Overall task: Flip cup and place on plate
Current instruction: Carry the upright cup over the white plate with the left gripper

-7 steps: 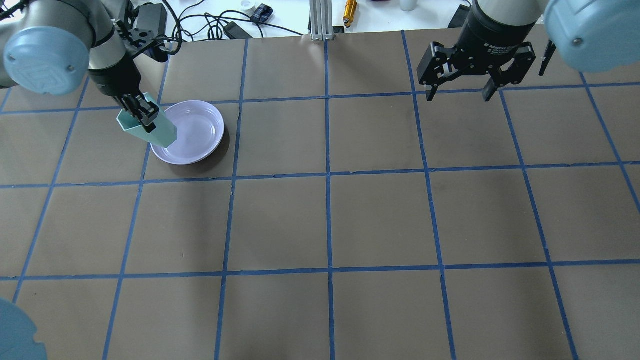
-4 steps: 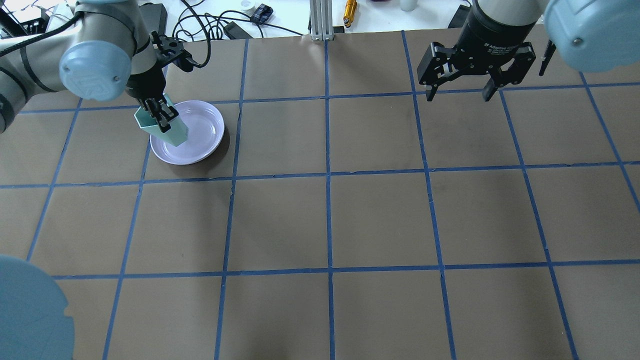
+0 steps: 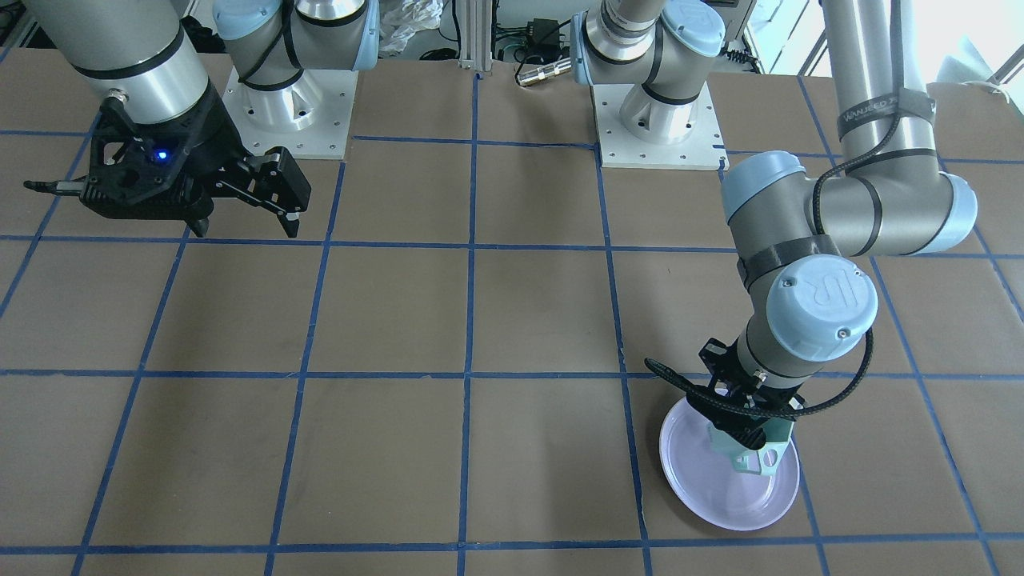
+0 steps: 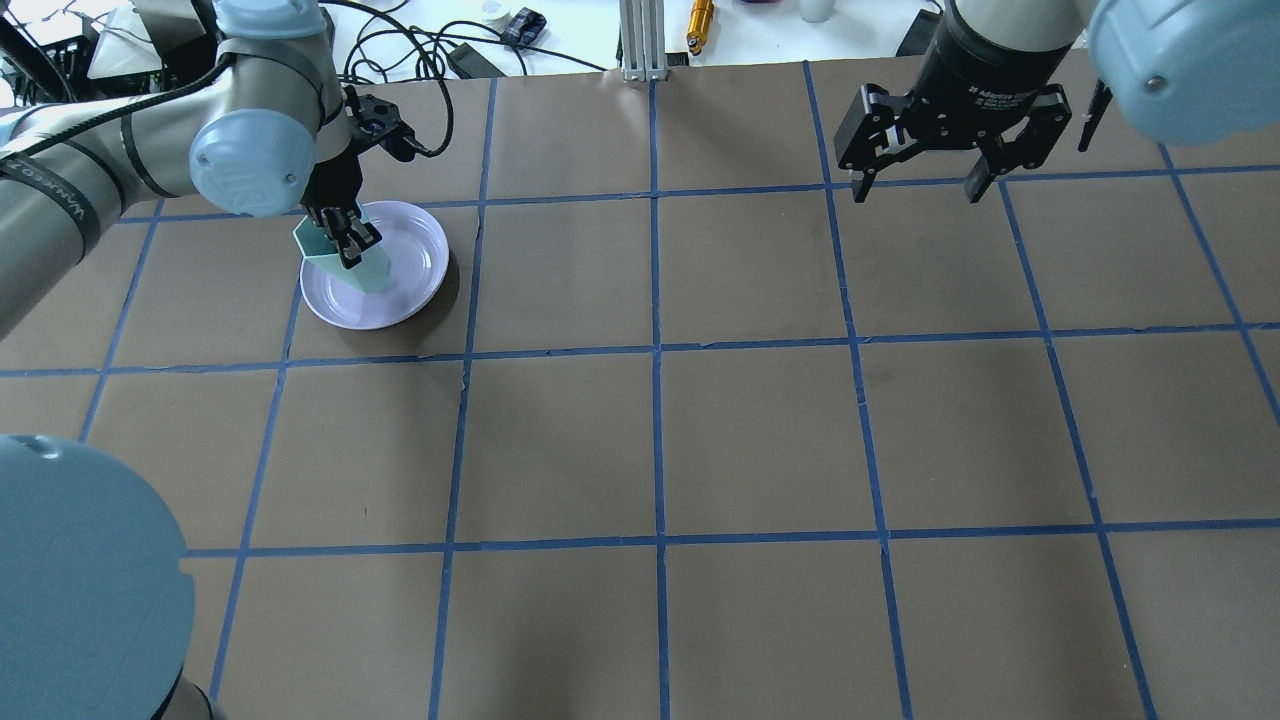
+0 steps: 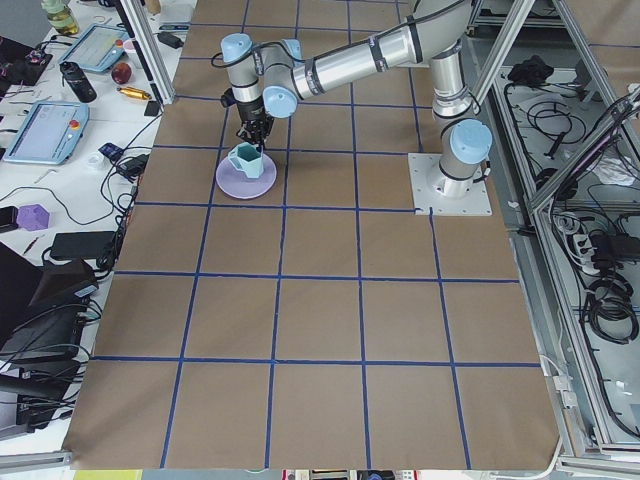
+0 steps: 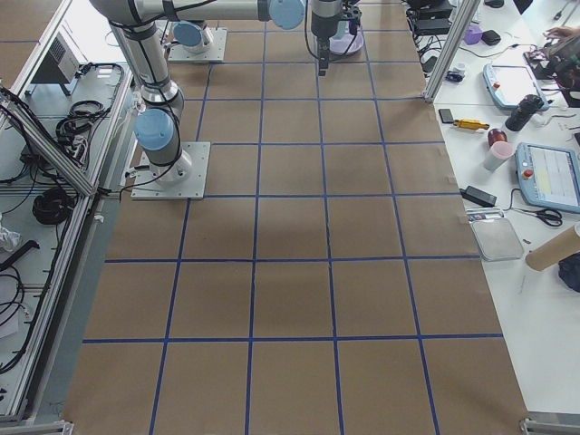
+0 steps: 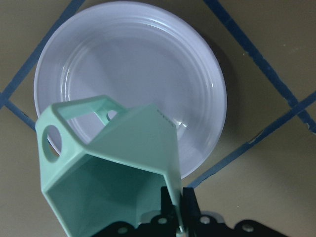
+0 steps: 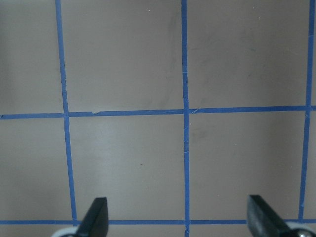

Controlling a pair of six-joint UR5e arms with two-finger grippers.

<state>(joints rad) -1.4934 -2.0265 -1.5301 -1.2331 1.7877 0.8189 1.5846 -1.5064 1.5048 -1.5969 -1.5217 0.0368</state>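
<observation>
Brown, blue-gridded table (image 4: 760, 430) bears the plate (image 4: 415, 262), seemingly flat.

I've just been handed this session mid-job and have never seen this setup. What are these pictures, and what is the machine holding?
It is a robot with two arms at a brown table marked in blue tape squares. Each arm ends in a two-finger gripper. One camera looks down from behind the robot, and one faces it from across the table, so sides are mirrored there. Two more look from the table's ends, and one rides on each wrist. The left gripper is shut on the wall of a mint-green cup, holding it tilted over a lavender plate. The left wrist camera looks into the cup's mouth. I cannot tell whether the cup touches the plate. The right gripper is open and empty.
</observation>
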